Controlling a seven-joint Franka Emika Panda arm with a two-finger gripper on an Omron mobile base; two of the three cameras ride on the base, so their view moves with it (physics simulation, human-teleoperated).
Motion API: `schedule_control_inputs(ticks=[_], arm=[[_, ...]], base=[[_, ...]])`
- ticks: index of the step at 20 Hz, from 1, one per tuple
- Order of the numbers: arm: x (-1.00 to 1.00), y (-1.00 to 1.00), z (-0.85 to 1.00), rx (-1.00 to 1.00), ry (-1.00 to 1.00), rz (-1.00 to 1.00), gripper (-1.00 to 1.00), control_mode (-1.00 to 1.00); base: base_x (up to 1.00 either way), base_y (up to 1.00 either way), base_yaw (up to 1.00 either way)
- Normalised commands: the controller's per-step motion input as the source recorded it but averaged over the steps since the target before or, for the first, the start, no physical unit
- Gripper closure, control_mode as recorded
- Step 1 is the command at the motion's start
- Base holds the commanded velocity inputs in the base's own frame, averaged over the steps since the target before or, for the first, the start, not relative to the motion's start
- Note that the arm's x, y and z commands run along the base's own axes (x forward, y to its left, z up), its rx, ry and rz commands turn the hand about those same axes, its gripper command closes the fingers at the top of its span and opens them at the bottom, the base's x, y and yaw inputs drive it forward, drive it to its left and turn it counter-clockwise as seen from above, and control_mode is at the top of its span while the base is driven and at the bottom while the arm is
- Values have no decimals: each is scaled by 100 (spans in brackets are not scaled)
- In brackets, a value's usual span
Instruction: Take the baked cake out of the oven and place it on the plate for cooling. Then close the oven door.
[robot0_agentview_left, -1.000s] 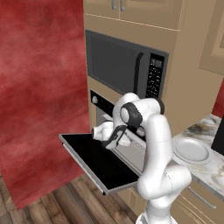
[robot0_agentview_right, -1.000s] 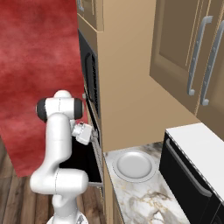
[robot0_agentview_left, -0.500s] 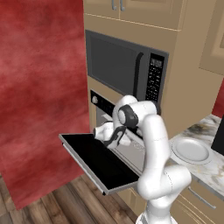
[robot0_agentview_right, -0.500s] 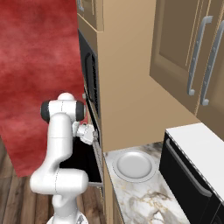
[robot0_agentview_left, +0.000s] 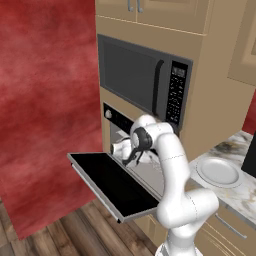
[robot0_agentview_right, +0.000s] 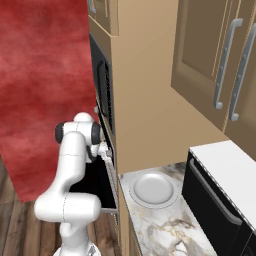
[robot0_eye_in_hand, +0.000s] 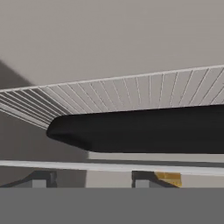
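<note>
1. In my hand view the baked cake (robot0_eye_in_hand: 168, 178) is a small golden-brown bit right next to the right finger tip (robot0_eye_in_hand: 141, 178), at the bottom of the picture. It looks to be touching that tip on its outer side, not sitting in the gap between the two.
2. The gripper (robot0_eye_in_hand: 89, 179) has its two tips well apart, so the jaws are partly open. I honestly can't tell whether they have hold of the cake.
3. Above the tips there's a pale rail, then a dark tray-like slab (robot0_eye_in_hand: 144, 130), then a wire rack (robot0_eye_in_hand: 109, 94) further up.
4. From the left base view the hand is reaching inside the oven (robot0_agentview_left: 120, 131), above the oven door (robot0_agentview_left: 112, 184), which is folded down flat.
5. The plate (robot0_agentview_right: 152, 189) sits on the marble counter (robot0_agentview_right: 165, 227), well off to the side of the jaws.
6. The microwave (robot0_agentview_left: 145, 85) is above the oven.
</note>
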Motion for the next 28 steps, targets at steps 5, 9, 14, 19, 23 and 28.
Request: schedule_control_inputs(ticks=[5, 9, 14, 19, 23, 28], arm=[[45, -27, -61, 5, 0, 0, -100, -100], [-23, -19, -99, 13, 15, 0, -100, -100], [-80, 0, -100, 14, 26, 3, -100, -100], [-100, 15, -100, 16, 30, 12, -100, -100], [-100, 49, -100, 10, 25, 16, -100, -100], [-100, 72, -100, 6, 22, 14, -100, -100]], base=[[0, 0, 0], [0, 0, 0], [0, 0, 0], [0, 0, 0], [0, 0, 0], [0, 0, 0]])
